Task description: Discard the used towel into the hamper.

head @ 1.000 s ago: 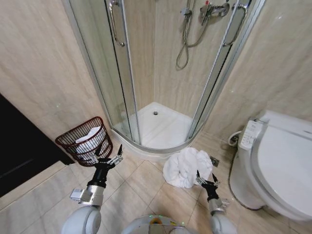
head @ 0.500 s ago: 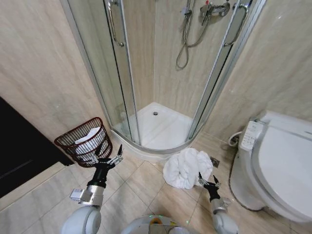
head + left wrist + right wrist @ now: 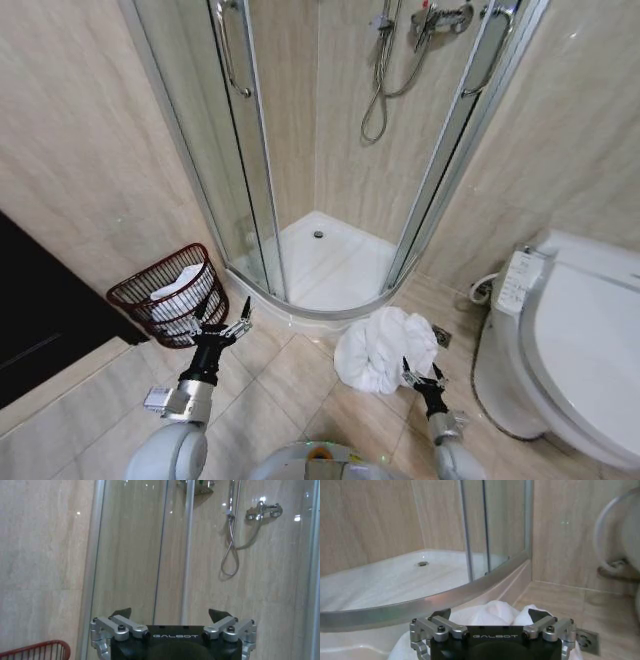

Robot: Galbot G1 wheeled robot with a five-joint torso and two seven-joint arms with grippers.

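Hamper (image 3: 160,297): you see white cloth already inside.
Towel (image 3: 383,345): heaped on the floor.
Left gripper (image 3: 222,324): open, empty.
Right gripper (image 3: 424,376): open, empty, near your towel.

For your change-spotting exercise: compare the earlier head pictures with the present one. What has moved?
The camera shifted slightly, and the right gripper moved down. The right gripper stays open by the towel, holding nothing. The left gripper stays open beside the hamper.

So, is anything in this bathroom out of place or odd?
Yes. A white towel lies crumpled on the floor tiles by the shower base, not in the hamper. The open right gripper is beside it; the left gripper, also open, is near the hamper.
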